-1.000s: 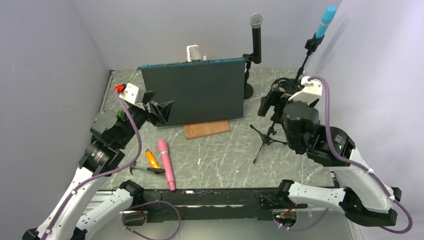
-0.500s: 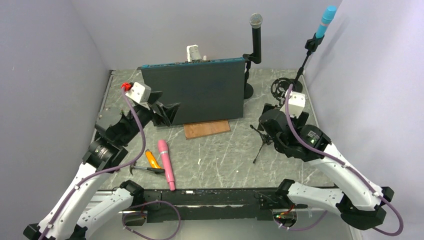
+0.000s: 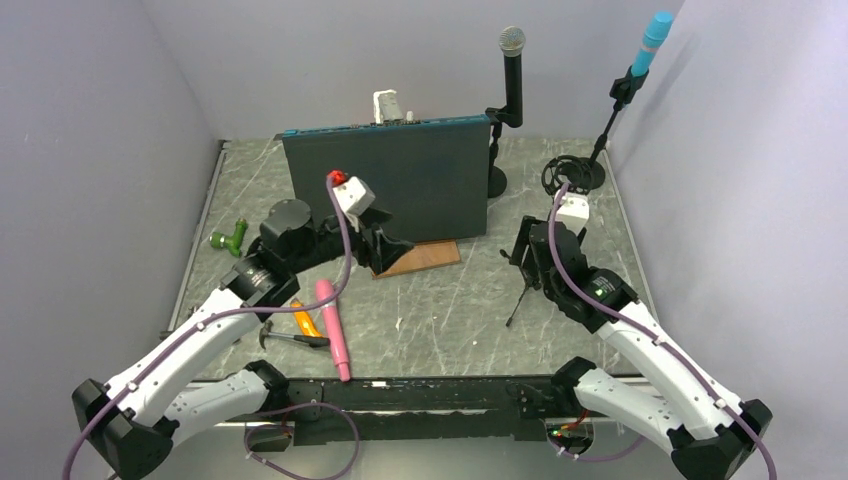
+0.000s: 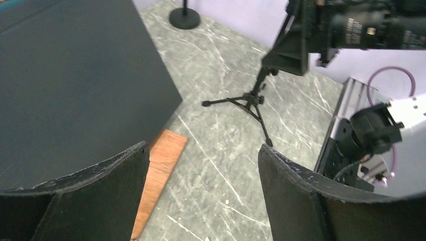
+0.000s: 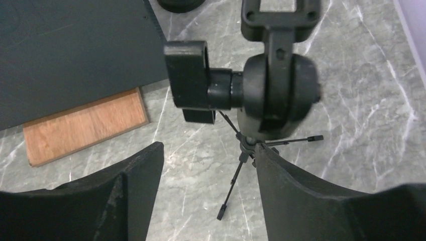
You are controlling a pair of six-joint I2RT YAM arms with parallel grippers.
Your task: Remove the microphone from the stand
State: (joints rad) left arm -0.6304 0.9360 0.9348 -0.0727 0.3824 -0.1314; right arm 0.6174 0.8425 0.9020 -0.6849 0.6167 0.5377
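**Microphone, pink** (image 3: 332, 330): lies flat on the surface (image 3: 450, 310), off any stand, near the front edge and left of centre. Its long axis runs front to back, the thicker end towards the dark panel (image 3: 400, 190) and the thinner end towards the arm bases.

**Microphone, black with silver grille** (image 3: 512, 75): upright, grille up, clipped on a round-based stand (image 3: 496, 165) at the panel's right end.

**Microphone, blue** (image 3: 650, 45): tilted, head up and to the right, on a slanted stand (image 3: 605, 135) at the far right.

**Tripod stand** (image 3: 528, 285): stands right of centre, its feet spread on the surface.

**Left hand** (image 3: 395, 250): released, fingers apart over the wooden block (image 3: 415, 258), holding nothing.

**Right hand** (image 3: 522, 255): released, at the tripod stand's top. The fingers are spread to either side of the stem, and no grip shows.

**Small items:** an orange-handled tool (image 3: 305, 318) just beside the pink microphone, and a green piece (image 3: 230, 238) at the left.

**By view:**
- Only the top view shows the three microphones.
- The left wrist view shows the tripod stand (image 4: 251, 98) side-on, between the left hand's (image 4: 201, 165) open fingers.
- The right wrist view alone shows the tripod stand's holder and knob (image 5: 271, 85) close up, beyond the right hand (image 5: 208, 150).
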